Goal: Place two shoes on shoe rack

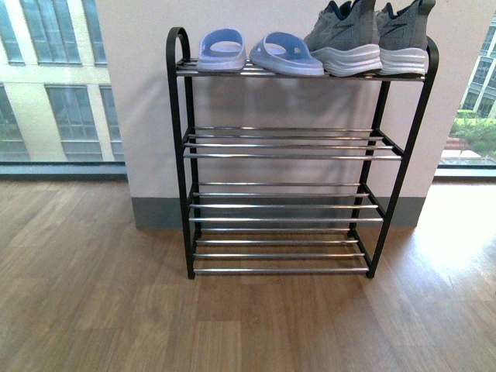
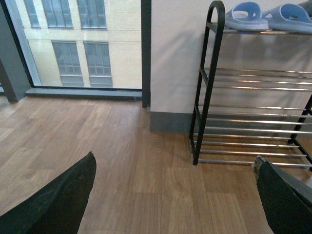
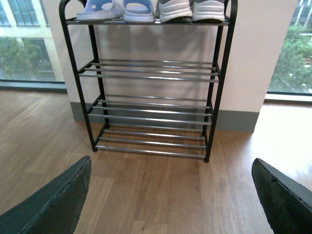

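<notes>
The shoe rack [image 1: 294, 155] stands on the wooden floor [image 1: 93, 310] against a pale wall [image 1: 139, 93]. Its top shelf carries, from the left, two light blue slippers [image 1: 256, 52] and then the two shoes [image 1: 372, 39], side by side at the right end, soles resting on the bars. The three lower shelves hold nothing. The left end effector [image 2: 170, 195] and the right end effector [image 3: 170, 195] are both spread wide apart, gripping nothing, low over the floor in front of the rack.
</notes>
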